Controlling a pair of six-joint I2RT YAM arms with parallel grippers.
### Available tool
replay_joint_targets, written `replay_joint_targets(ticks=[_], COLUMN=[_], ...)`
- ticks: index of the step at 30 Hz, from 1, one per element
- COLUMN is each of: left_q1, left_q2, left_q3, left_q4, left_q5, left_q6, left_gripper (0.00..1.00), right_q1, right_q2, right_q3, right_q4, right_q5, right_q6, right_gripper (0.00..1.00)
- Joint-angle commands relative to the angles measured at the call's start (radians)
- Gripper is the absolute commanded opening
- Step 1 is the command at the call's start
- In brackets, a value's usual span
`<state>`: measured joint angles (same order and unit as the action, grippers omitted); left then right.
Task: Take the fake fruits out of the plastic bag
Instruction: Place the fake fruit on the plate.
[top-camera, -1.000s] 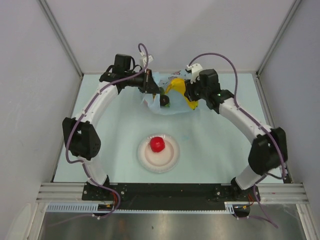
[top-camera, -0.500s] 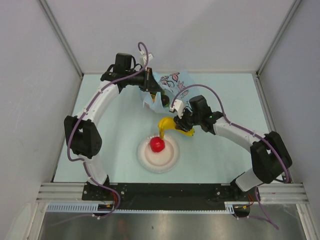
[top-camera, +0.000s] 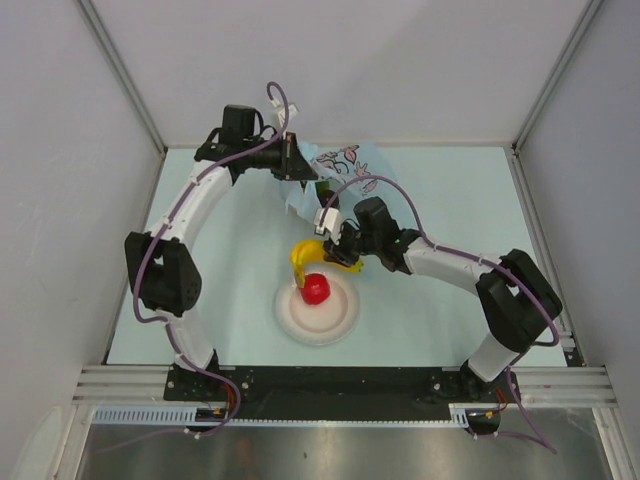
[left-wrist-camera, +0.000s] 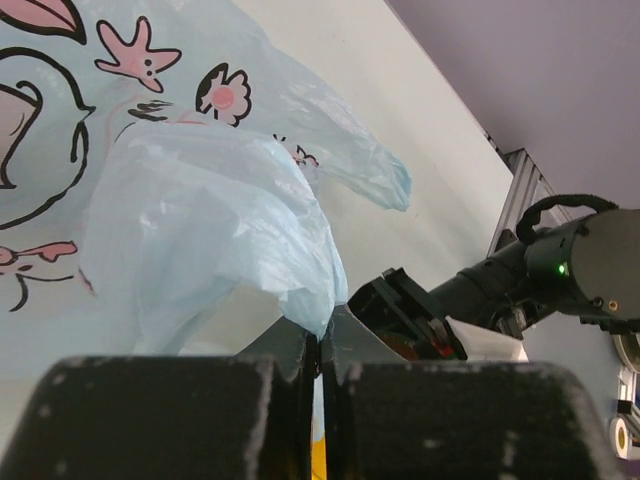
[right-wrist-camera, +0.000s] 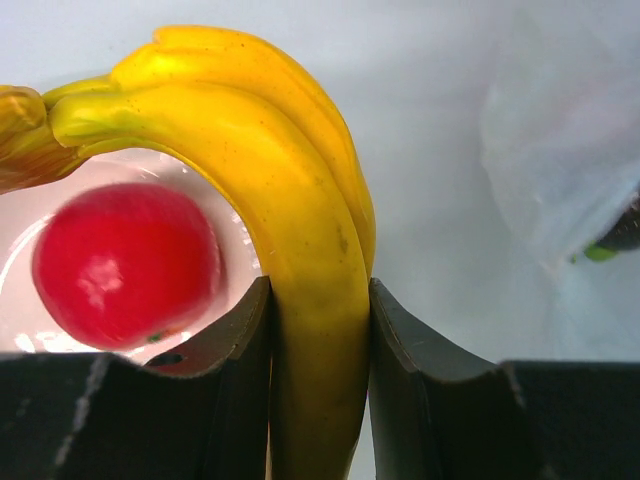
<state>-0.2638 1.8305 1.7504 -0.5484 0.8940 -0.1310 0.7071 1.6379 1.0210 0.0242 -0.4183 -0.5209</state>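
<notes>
Above plate (top-camera: 342, 318), glossy curved banana (right-wrist-camera: 300, 200), crinkly bag (left-wrist-camera: 200, 210)

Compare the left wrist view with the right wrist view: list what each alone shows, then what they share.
Left wrist only: the left gripper shut on the plastic bag, the bag's pink prints, the right arm beyond. Right wrist only: the right gripper clamping the banana, the red apple on the white plate. Both: bag and table.

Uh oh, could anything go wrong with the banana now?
The banana, clamped in the right gripper, hangs close to the red apple on the plate; dropped there, it might knock the apple rolling off. The left gripper pinches only a thin fold of the plastic bag, which could slip free.
</notes>
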Motion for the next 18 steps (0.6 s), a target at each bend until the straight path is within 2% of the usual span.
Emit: replay_joint_targets(ticks=[1, 9, 18], left_q1=[0.018, 0.037, 0.047], left_q2=[-0.088, -0.166, -0.209], left_q3=[0.003, -0.075, -0.120], left_q4=[-0.007, 0.005, 0.013], left_q5=[0.014, 0.017, 0.013], left_q6=[0.021, 0.027, 0.031], left_gripper=[0.00, 0.00, 0.00], right_q1=[0.046, 0.094, 0.132], right_q2=[0.033, 0.077, 0.089], right_q3=[0.076, 0.120, 0.120], right_q4=[0.020, -0.050, -0.072], right_q5=[-0.037, -0.068, -0.030], right_q6=[-0.001, -0.082, -0.160], right_gripper=[0.00, 0.00, 0.00])
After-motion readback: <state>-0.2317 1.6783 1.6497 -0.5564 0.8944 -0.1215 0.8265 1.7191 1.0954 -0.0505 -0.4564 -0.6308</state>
